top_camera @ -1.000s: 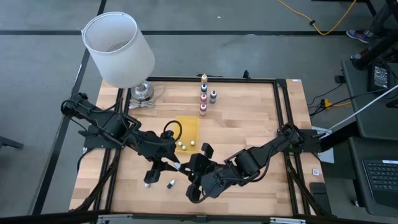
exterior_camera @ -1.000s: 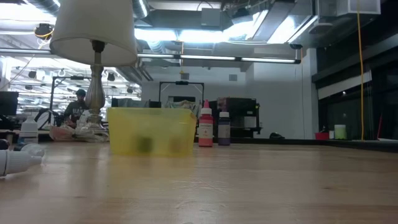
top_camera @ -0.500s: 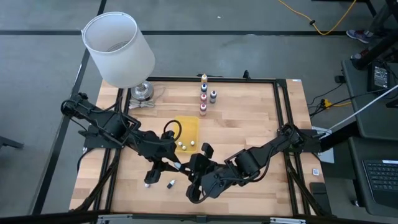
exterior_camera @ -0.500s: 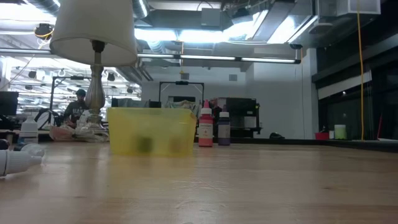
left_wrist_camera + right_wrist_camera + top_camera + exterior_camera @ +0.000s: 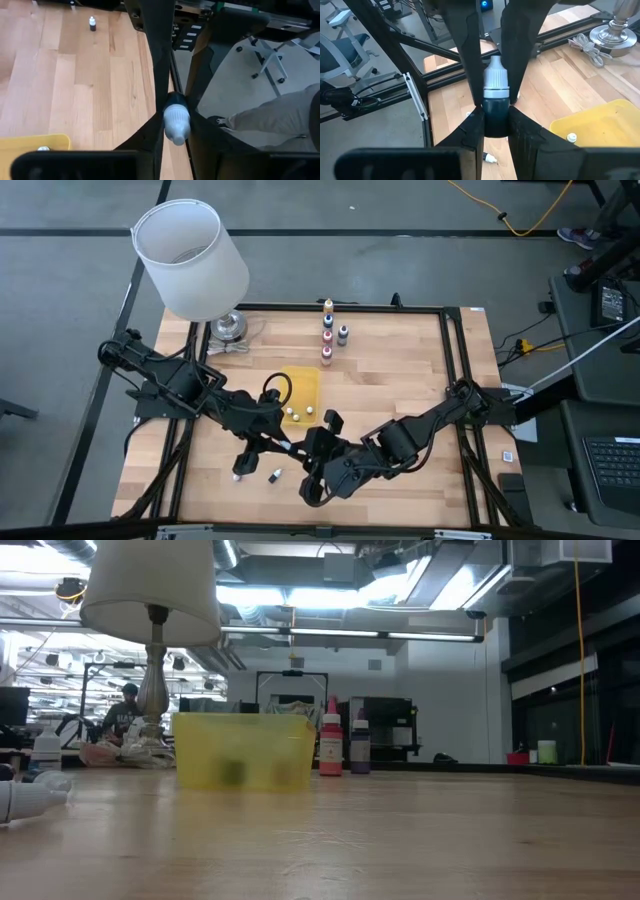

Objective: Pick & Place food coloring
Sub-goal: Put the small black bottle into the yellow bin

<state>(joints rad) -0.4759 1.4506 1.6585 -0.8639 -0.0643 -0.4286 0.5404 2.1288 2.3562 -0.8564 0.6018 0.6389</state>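
Note:
One food coloring bottle (image 5: 495,95), dark with a white dropper cap, is held between both grippers above the near middle of the table. My left gripper (image 5: 277,443) comes from the left and my right gripper (image 5: 306,448) from the right; both are shut on it. Other food coloring bottles stand upright in a group (image 5: 328,332) near the far edge. Three white-capped ones (image 5: 298,412) lie in the yellow tray (image 5: 300,385). Two more lie on the wood, a white one (image 5: 238,473) and a dark one (image 5: 273,475). My left gripper pinches the bottle's white cap end (image 5: 176,125) between its two fingers, coming slanted downward from the table's left. The bottle lies along the fingers, clear of the table. My right gripper pinches the dark body (image 5: 495,114) between its two fingers (image 5: 470,130), coming from the table's right. The cap points away from it, toward the left gripper.
A lamp with a white shade (image 5: 190,258) and metal base (image 5: 228,327) stands at the far left corner. A black metal frame (image 5: 455,370) borders the table. Bare wood lies on the right half (image 5: 400,380). In the low view the tray (image 5: 243,750) stands mid-table.

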